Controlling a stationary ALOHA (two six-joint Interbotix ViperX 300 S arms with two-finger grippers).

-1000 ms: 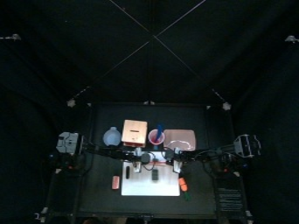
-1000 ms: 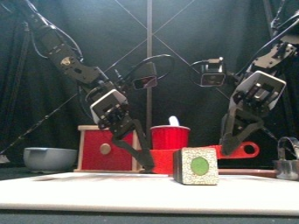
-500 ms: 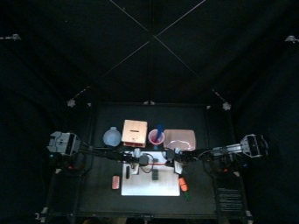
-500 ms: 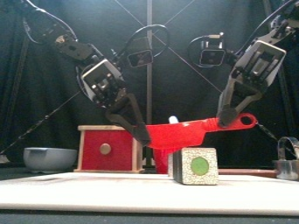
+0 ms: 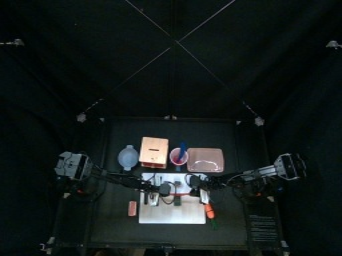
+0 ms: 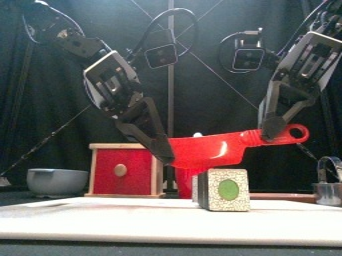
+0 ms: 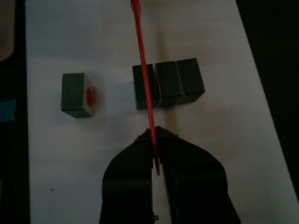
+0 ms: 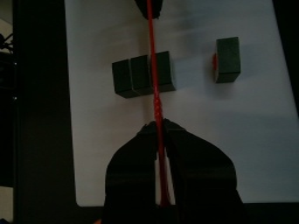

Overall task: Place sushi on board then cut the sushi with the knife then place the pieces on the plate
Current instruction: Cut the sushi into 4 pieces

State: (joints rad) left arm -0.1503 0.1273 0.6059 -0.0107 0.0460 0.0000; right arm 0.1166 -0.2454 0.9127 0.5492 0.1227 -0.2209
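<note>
A red toy knife (image 6: 221,150) hangs tilted above the white board (image 6: 80,215), held at both ends. My left gripper (image 6: 163,152) is shut on its blade end and my right gripper (image 6: 275,132) on its handle end. Below it stands the sushi roll (image 6: 223,189), its end face speckled white with a green centre. In the left wrist view the knife (image 7: 140,61) shows as a thin red line over a row of dark blocks (image 7: 170,83). One block (image 7: 79,94) lies apart. The right wrist view shows the same row (image 8: 143,74) and lone block (image 8: 228,59).
Behind the board stand the wooden box (image 6: 123,170) with its red drawer front, a red cup (image 5: 178,155), the blue-grey bowl (image 6: 56,180) at the left and the pink tray (image 5: 206,158). A metal cutter (image 6: 329,182) sits at the right. Small orange toys (image 5: 131,208) lie beside the board.
Both grippers have risen with the red knife, lifting it from just above the board behind the sushi to just above the roll.
</note>
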